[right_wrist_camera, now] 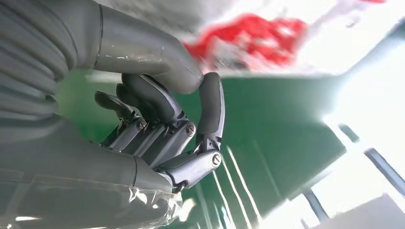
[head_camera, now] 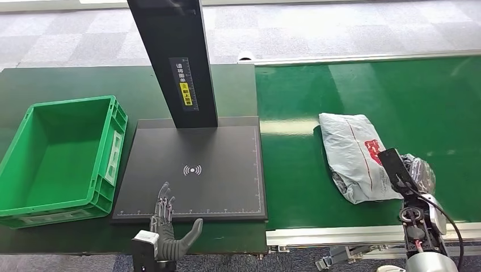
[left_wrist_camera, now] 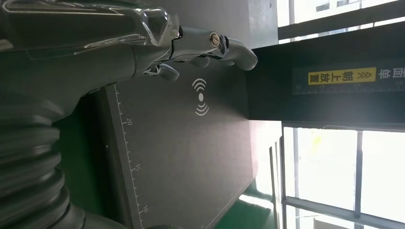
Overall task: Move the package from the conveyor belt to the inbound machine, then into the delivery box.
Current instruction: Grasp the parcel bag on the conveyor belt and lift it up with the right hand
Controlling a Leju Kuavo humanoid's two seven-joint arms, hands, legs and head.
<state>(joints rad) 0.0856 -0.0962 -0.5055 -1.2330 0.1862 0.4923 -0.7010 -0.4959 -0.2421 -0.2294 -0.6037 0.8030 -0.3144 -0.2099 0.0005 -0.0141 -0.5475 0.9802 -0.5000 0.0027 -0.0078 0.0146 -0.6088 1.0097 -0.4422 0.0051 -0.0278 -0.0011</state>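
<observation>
Right, nearest first. Left hand (head_camera: 168, 226) hovers at the near edge of the inbound machine's scan pad (head_camera: 215, 187), fingers spread and straight, thumb out to the side, holding nothing. Right hand (head_camera: 418, 173) is over the conveyor belt (head_camera: 295, 107) at the near right end of the package (head_camera: 356, 154). The right wrist view shows the fingers (right_wrist_camera: 167, 138) curled in with the thumb closed onto them, red print of the package blurred just behind. Nothing visibly pinched between them; whether they're already touching the bag I can't tell.

Package: grey poly mailer with red print, lying flat on the belt, apart from the pad's right edge. Not lifted yet, so I'd judge this as the pre-grasp step.

Further back, the black scanner column (head_camera: 173, 62) stands over the pad's far edge. Green delivery box (head_camera: 57, 158) sits left of the pad, on the dark green worktop (head_camera: 74, 82).

Risks from here:
- Soft, slippery film. A curled hand closing on the corner may grab only loose plastic, so the bag sags or slips mid-carry.
- Bag drooping on transfer could drag on the belt edge or snag the pad's rim.
- Left hand parked over the pad sits in the drop zone; possible collision if it doesn't clear.
</observation>
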